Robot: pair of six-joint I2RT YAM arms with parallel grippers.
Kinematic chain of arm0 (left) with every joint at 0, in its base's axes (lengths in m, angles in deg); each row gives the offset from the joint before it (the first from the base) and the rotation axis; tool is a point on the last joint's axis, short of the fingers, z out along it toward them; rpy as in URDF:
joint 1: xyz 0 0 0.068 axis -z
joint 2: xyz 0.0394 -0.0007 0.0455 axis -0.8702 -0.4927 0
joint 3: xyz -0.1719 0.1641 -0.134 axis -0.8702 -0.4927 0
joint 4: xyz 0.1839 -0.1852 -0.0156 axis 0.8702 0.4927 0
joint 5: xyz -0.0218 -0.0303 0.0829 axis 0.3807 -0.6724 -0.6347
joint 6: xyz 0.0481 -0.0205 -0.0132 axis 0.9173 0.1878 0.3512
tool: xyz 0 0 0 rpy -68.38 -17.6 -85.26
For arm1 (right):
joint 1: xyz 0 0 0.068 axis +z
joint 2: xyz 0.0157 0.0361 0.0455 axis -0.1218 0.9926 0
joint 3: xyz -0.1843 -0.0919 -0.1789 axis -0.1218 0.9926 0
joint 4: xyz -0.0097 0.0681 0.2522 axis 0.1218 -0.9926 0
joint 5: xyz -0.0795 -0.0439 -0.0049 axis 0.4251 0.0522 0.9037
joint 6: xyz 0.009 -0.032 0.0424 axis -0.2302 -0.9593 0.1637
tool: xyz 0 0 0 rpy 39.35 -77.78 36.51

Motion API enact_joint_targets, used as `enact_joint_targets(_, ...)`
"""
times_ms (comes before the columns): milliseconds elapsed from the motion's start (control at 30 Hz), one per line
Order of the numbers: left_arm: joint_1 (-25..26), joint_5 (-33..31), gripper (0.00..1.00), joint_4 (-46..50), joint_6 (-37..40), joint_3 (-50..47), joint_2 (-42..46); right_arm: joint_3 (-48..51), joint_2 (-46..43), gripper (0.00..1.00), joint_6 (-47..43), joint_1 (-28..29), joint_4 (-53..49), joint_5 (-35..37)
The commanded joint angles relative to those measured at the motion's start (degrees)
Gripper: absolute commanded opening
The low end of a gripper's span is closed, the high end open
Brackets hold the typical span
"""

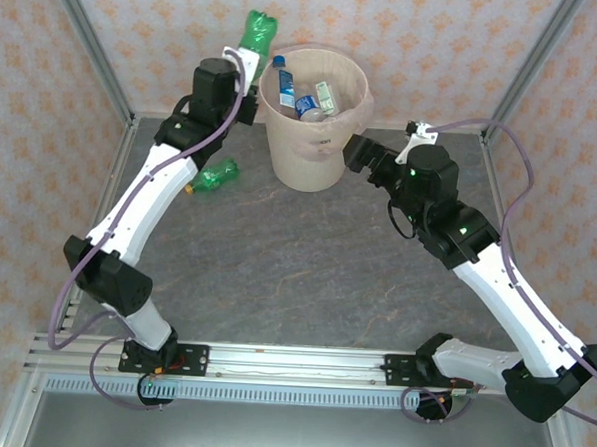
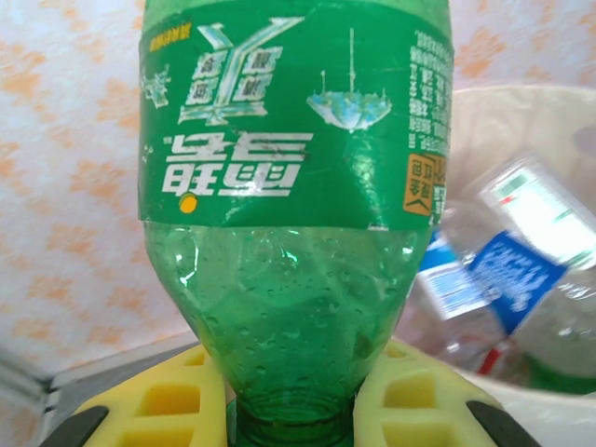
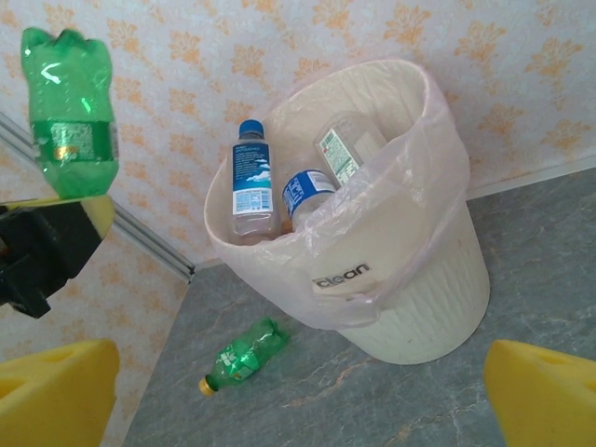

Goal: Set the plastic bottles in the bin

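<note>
I have the left gripper (image 2: 291,414) clenched on a green bottle (image 2: 293,233) (base up) beside the bin (image 1: 312,164); right gripper (image 1: 356,150) open; second green bottle (image 1: 214,176) lies on the table (image 1: 306,264).

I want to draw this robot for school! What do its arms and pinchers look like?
Each arm, the left arm and the right arm, is a white tube with chunky black joints, trailing a thin purplish cable. Tiny green lights glow on the right one. The left gripper and right gripper have bright yellow fingers; the left's show square hollows.
</note>
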Motion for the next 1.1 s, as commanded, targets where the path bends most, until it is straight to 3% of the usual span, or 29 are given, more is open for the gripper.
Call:
enact_joint_targets(0, 2.9, 2.3, 0.20, 4.2, -3.7, 7.5, -3.6, -1.6, -1.3, 1.00, -0.2, 0.4, -1.1, 2.8)
enact_joint_targets(200, 7.5, 5.3, 0.20, 9.5, -13.6, 20.3, -12.8, -1.4, -1.5, 1.00, 0.2, 0.4, -1.3, 3.3)
enact_joint_targets(400, 8.1, 10.9, 0.20, 7.1, -22.7, 20.8, -15.9, 0.1, -2.9, 1.00, 0.4, 0.4, -1.4, 4.6)
enact_joint_targets(1067, 9.1, 13.4, 0.23, 4.9, -22.7, 25.4, -24.4, 3.0, -6.4, 1.00, 2.0, 0.4, -2.4, 5.6)
